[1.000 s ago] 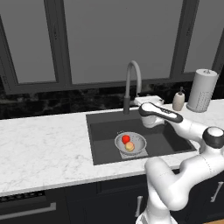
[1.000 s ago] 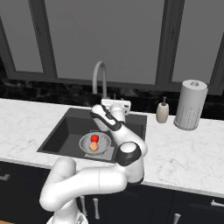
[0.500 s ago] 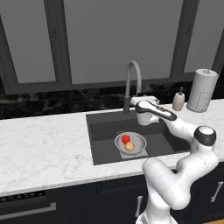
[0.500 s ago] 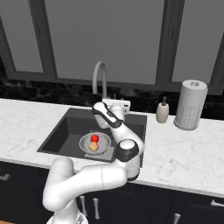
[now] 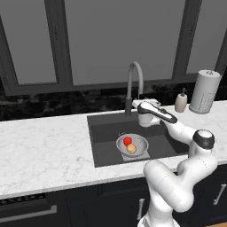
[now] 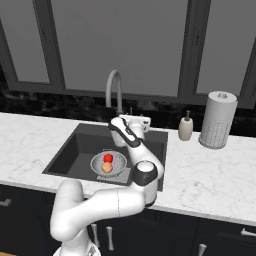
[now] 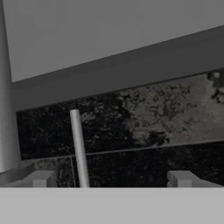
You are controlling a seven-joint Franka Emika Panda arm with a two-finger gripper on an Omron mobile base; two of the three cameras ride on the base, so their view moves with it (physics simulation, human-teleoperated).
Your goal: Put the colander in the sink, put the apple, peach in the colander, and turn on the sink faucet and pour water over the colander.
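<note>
The silvery colander (image 5: 132,146) (image 6: 108,164) sits in the dark sink (image 5: 104,136) (image 6: 79,150), near its front. The red apple (image 5: 127,141) (image 6: 108,158) and the orange-pink peach (image 5: 131,149) (image 6: 106,167) lie inside it. The gooseneck sink faucet (image 5: 134,84) (image 6: 114,90) rises behind the basin. My gripper (image 5: 142,106) (image 6: 131,119) (image 7: 111,179) hovers just right of the faucet's base, pointing at the dark backsplash, open and holding nothing. In the hand view a thin grey rod (image 7: 78,148) stands between the fingertips (image 7: 41,178), nearer the left one.
A white soap dispenser (image 5: 180,101) (image 6: 185,127) and a paper towel roll (image 5: 205,91) (image 6: 217,120) stand on the counter right of the sink. White marble counter (image 5: 44,146) stretches to the left. Dark windows rise behind.
The hand has moved left along the back of the sink, closer to the faucet's base. The colander and fruits have stayed in place.
</note>
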